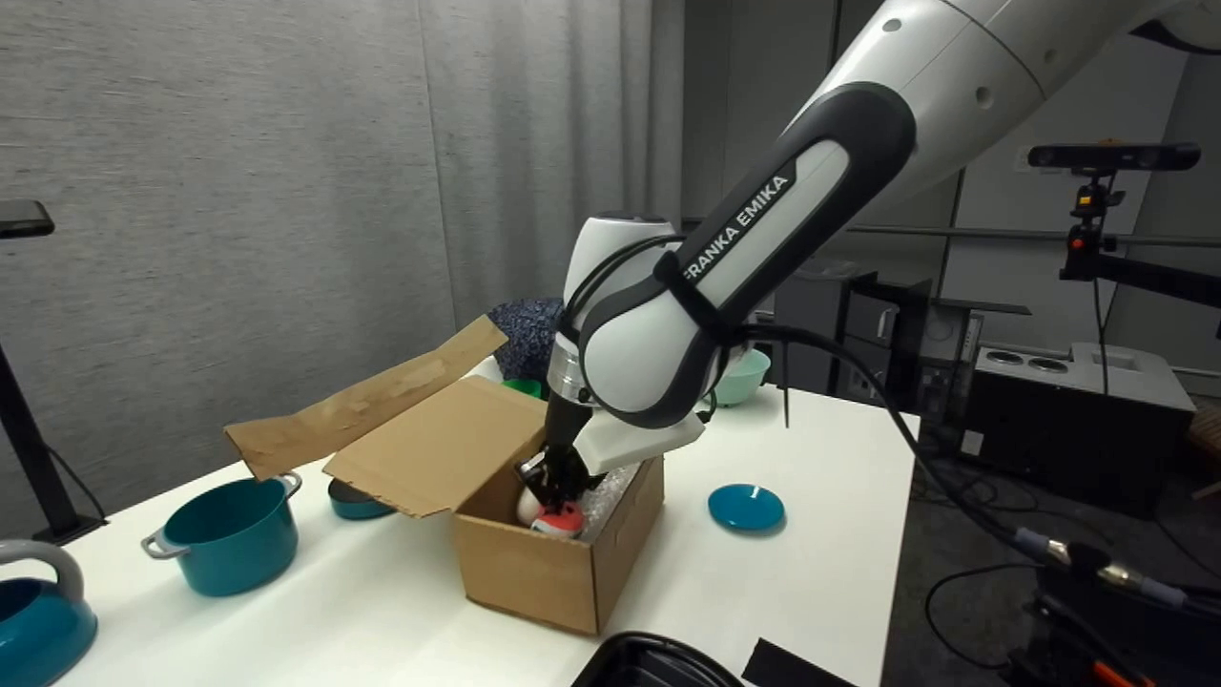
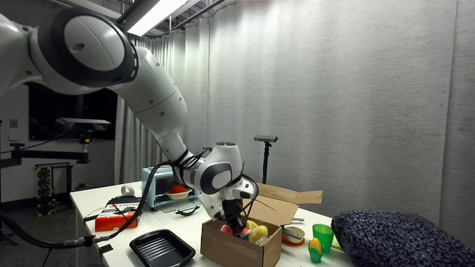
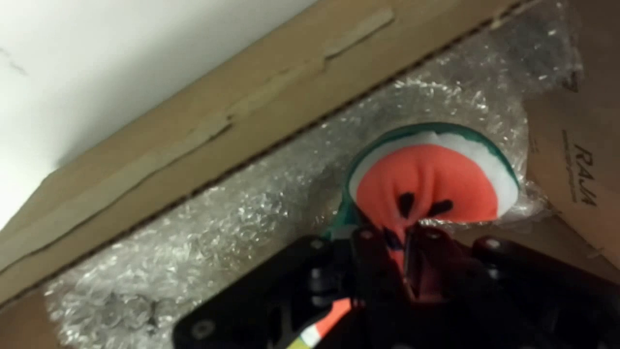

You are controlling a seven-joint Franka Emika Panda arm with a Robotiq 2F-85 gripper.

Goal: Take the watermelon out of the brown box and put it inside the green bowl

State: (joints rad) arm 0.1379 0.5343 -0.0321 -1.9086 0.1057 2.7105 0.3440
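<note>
The watermelon (image 3: pixel 431 169) is a soft red wedge with black seeds, a white band and a green rind. It is inside the brown box (image 3: pixel 208 165); its red also shows in both exterior views (image 1: pixel 563 518) (image 2: pixel 226 229). My gripper (image 3: pixel 403 242) points down into the box and is shut on the watermelon. The cloth is bunched between the fingertips. The box stands on the table with flaps open in both exterior views (image 1: pixel 525 568) (image 2: pixel 241 244). The green bowl (image 1: pixel 744 379) is in an exterior view, at the table's far side, partly behind the arm.
Bubble wrap (image 3: pixel 203 232) and yellow toys (image 2: pixel 258 233) lie in the box. A raised flap (image 1: pixel 448 444) leans beside the gripper. A teal pot (image 1: pixel 234 534), a teal disc (image 1: pixel 746 507), a black tray (image 2: pixel 162 248), a green cup (image 2: pixel 323 237) and a dark pillow (image 2: pixel 393 237) are around it.
</note>
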